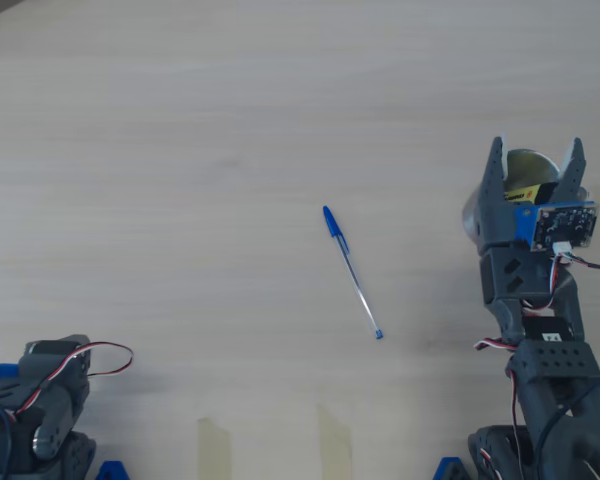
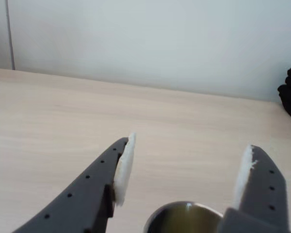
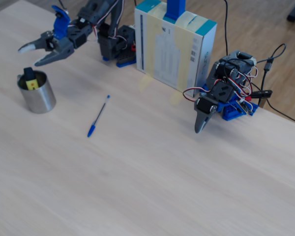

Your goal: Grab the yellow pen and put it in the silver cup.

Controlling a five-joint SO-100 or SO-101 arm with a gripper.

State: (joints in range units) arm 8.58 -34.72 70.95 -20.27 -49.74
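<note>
The silver cup [image 3: 38, 97] stands upright at the left of the table in the fixed view. The yellow pen [image 3: 30, 81] stands inside it, black cap up and leaning on the rim. In the overhead view the cup [image 1: 471, 214] is mostly hidden under my arm, and a bit of the yellow pen [image 1: 521, 193] shows. My gripper [image 3: 29, 55] hovers open just above and behind the cup, holding nothing. In the wrist view the gripper [image 2: 190, 143] has its white pads spread wide, with the cup's rim [image 2: 184, 209] at the bottom edge.
A thin blue-capped ballpoint [image 1: 350, 268] lies on the wood mid-table, right of the cup in the fixed view [image 3: 98, 115]. A second arm [image 3: 221, 96] rests folded at the table's far edge. A white and teal box [image 3: 174, 44] stands beside my arm's base.
</note>
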